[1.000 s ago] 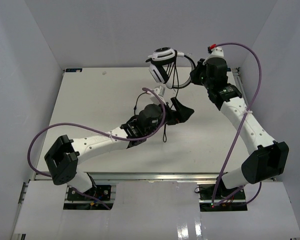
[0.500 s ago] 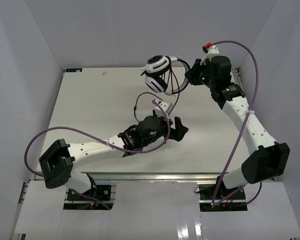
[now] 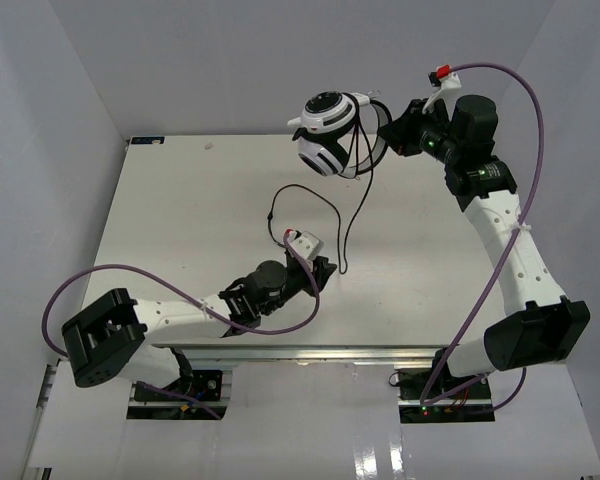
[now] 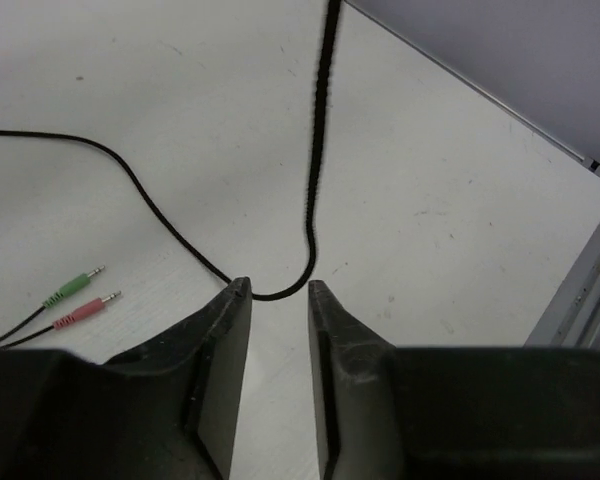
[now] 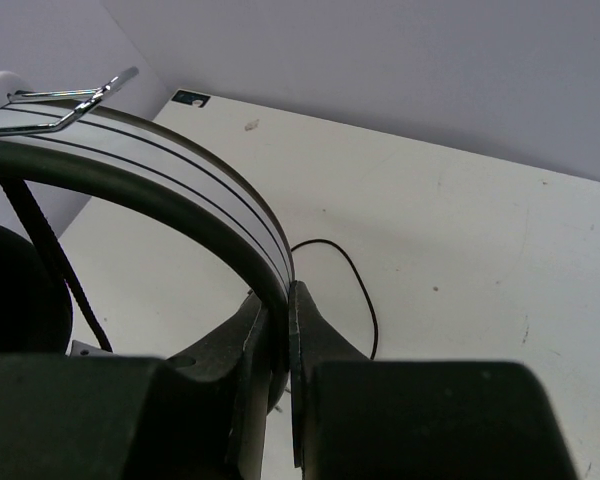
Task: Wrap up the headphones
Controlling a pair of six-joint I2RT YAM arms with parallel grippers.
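Note:
The white headphones (image 3: 325, 135) hang in the air over the back of the table. My right gripper (image 3: 392, 133) is shut on their thin headband (image 5: 180, 185), which runs between its fingers (image 5: 280, 300); a black ear pad (image 5: 10, 290) shows at the left. The thin black cord (image 3: 346, 215) drops from the cups to the table and loops leftward. My left gripper (image 3: 322, 270) is held well above the table near the cord's lowest bend. Its jaws (image 4: 277, 290) stand narrowly apart with nothing between them, and the cord's bend (image 4: 280, 296) lies just past the tips. Green and pink plugs (image 4: 80, 300) lie to the left.
White walls close in the table (image 3: 180, 220) on three sides. The table's metal edge rail (image 4: 580, 290) runs along the near side. Purple arm cables (image 3: 480, 290) trail along both arms. A small dark label (image 5: 190, 98) marks the back left corner.
My left gripper has pulled back toward the near edge, come down toward the cord's bend, and narrowed its jaws. The right arm has lifted the headphones slightly.

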